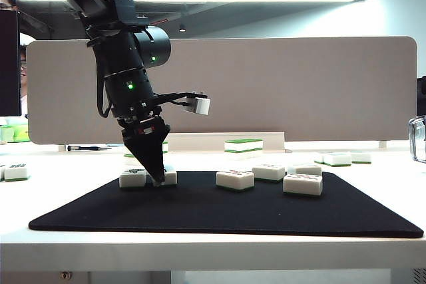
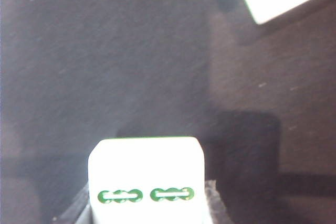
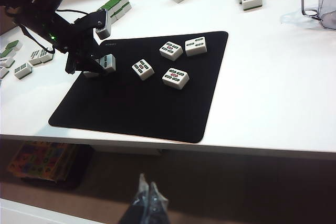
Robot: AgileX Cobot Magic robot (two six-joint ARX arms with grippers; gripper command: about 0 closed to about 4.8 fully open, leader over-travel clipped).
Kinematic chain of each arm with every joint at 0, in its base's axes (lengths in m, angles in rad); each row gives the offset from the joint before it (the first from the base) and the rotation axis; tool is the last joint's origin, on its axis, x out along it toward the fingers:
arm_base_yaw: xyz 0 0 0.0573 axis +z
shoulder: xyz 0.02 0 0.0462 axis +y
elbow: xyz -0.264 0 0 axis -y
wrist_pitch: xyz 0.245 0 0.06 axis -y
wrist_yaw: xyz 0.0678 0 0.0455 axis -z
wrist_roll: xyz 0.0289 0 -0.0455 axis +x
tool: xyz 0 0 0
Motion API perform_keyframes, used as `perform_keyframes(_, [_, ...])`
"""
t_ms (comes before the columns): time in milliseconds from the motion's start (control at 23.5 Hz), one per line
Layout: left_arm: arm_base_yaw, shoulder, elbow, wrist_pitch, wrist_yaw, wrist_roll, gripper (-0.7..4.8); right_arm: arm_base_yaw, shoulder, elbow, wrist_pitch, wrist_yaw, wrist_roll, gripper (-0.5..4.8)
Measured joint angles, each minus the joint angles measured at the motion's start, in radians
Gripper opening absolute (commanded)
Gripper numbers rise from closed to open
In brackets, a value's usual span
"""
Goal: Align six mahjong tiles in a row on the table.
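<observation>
Your left gripper is down at the left end of the black mat, jaws partly closed around a mahjong tile resting beside another tile; looks like placing. Next, let go and fetch one of the four scattered tiles. Right gripper is raised clear of the table, fingers together, empty.

— Tiles' condition?
— Six mahjong tiles, white faces up with green and red marks, lie flat, four scattered and two side by side.
— Location?
— All rest on the black mat upon the white table.
</observation>
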Motion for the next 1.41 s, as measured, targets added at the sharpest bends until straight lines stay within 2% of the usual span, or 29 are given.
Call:
perform_keyframes(128, [-0.001,0.000,0.005,-0.008,-0.034,0.000,2.01,0.000,0.000,0.000,0.000,0.000,0.000,-0.01])
perform_keyframes(213, [-0.001,0.000,0.018,-0.028,-0.050,0.000,2.96,0.000,0.000,0.000,0.000,0.000,0.000,-0.01])
perform_keyframes(256, [-0.001,0.003,0.031,-0.054,-0.064,0.000,3.21,0.000,0.000,0.000,0.000,0.000,0.000,-0.01])
perform_keyframes(341, [0.003,0.002,0.063,-0.106,-0.050,0.001,3.22,0.000,0.000,0.000,0.000,0.000,0.000,-0.01])
perform_keyframes(469, [0.001,0.000,0.141,-0.153,0.056,-0.006,3.18,0.000,0.000,0.000,0.000,0.000,0.000,-0.01])
perform_keyframes(554, [0.000,-0.001,0.157,-0.138,0.069,-0.050,3.18,0.000,0.000,0.000,0.000,0.000,0.000,-0.01])
perform_keyframes(639, [0.002,-0.001,0.157,-0.068,0.069,-0.142,3.09,0.000,0.000,0.000,0.000,0.000,0.000,-0.01])
perform_keyframes(682, [0.002,-0.001,0.157,-0.033,0.069,-0.178,2.68,0.000,0.000,0.000,0.000,0.000,0.000,-0.01])
perform_keyframes(767, [-0.005,-0.001,0.157,0.027,0.063,-0.212,2.44,0.000,0.000,0.000,0.000,0.000,0.000,-0.01])
perform_keyframes(895, [-0.006,0.014,0.157,0.097,0.026,-0.225,2.44,0.000,0.000,0.000,0.000,0.000,0.000,-0.01])
perform_keyframes(980, [-0.016,0.034,0.156,0.118,0.030,-0.271,2.47,0.000,0.000,0.000,0.000,0.000,0.000,-0.01])
perform_keyframes(1065, [-0.080,0.042,0.156,0.183,0.065,-0.332,2.88,0.000,0.000,0.000,0.000,0.000,0.000,-0.01])
perform_keyframes(1150, [-0.132,0.049,0.157,0.244,0.081,-0.344,3.14,0.000,0.000,0.000,0.000,0.000,0.000,-0.01])
perform_keyframes(1193, [-0.172,0.065,0.157,0.292,0.087,-0.355,3.14,0.000,0.000,0.000,0.000,0.001,0.000,-0.01])
perform_keyframes(1406, [-0.260,0.137,0.157,0.489,0.084,-0.402,3.13,0.000,0.000,0.000,0.000,0.000,0.000,-0.01])
